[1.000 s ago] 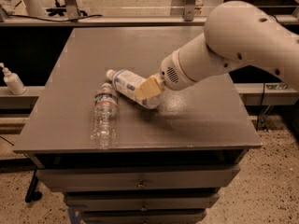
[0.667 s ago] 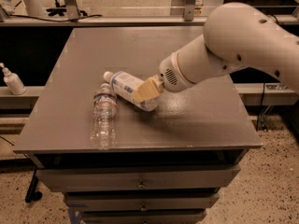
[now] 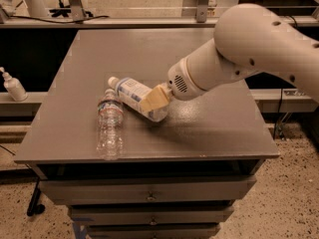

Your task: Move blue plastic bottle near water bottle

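The blue plastic bottle [image 3: 130, 92] lies on its side on the grey table [image 3: 214, 128], with its white cap pointing to the back left. My gripper [image 3: 154, 100] is opening at its lower body, and a tan finger covers that end. The water bottle [image 3: 109, 126], clear and ribbed, lies just left of it with its cap toward the back. The cap end of the blue bottle almost touches the water bottle's neck.
The table stands on a cabinet of drawers [image 3: 149, 195]. A white pump dispenser [image 3: 12, 86] stands on a low shelf at the far left. My white arm [image 3: 249, 54] reaches in from the right over the table's right half.
My gripper and the blue plastic bottle have shifted slightly left, toward the water bottle. The water bottle's neck has shifted slightly left too.
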Motion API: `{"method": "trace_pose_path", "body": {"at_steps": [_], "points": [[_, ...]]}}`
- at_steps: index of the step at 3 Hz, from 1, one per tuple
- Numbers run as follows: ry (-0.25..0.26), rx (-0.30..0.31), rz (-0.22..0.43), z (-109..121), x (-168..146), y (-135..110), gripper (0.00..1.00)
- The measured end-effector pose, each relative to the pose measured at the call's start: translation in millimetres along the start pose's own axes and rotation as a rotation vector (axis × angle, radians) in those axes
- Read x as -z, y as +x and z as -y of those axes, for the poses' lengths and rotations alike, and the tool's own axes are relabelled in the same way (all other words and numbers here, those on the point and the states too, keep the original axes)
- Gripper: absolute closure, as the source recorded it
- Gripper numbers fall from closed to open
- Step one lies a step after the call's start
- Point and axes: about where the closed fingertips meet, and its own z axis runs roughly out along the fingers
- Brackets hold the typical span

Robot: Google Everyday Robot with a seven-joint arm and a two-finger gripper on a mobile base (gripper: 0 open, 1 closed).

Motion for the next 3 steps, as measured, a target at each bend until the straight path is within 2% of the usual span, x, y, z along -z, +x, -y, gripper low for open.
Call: {"method": "trace_pose_path", "body": {"at_steps": [2, 3], "points": [[0.004, 0.003, -0.016, 2.4, 0.2, 2.8, 0.12], [0.009, 0.004, -0.021, 4.3, 1.1, 3.8, 0.00]]}}
